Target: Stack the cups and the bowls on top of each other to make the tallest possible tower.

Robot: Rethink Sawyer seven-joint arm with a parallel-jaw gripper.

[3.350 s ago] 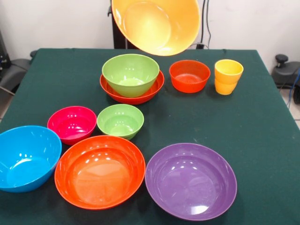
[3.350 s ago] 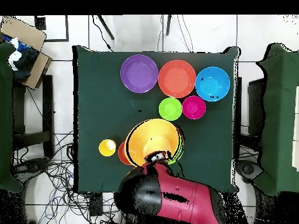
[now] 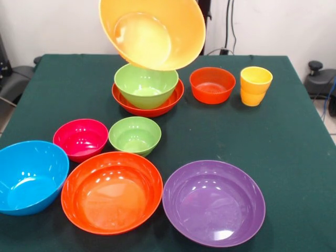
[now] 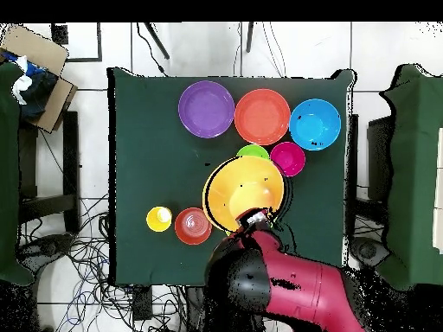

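A large orange bowl (image 3: 152,31) hangs tilted in the air, its opening facing the front camera, just above a medium lime green bowl (image 3: 146,84) nested in a wide red-orange bowl (image 3: 148,102). In the overhead view the large orange bowl (image 4: 245,192) covers that stack. My gripper (image 4: 253,218) grips its rim on the side nearest the robot's base; the gripper is above the top edge of the front view. Two nested yellow-orange cups (image 3: 255,85) stand at the right, beside a small red-orange bowl (image 3: 212,84).
On the green table (image 3: 294,157) nearer the front camera lie a magenta bowl (image 3: 80,138), a small lime green bowl (image 3: 135,135), a blue bowl (image 3: 29,176), a big orange-red bowl (image 3: 111,191) and a purple bowl (image 3: 213,202). My red arm (image 4: 285,285) reaches in overhead.
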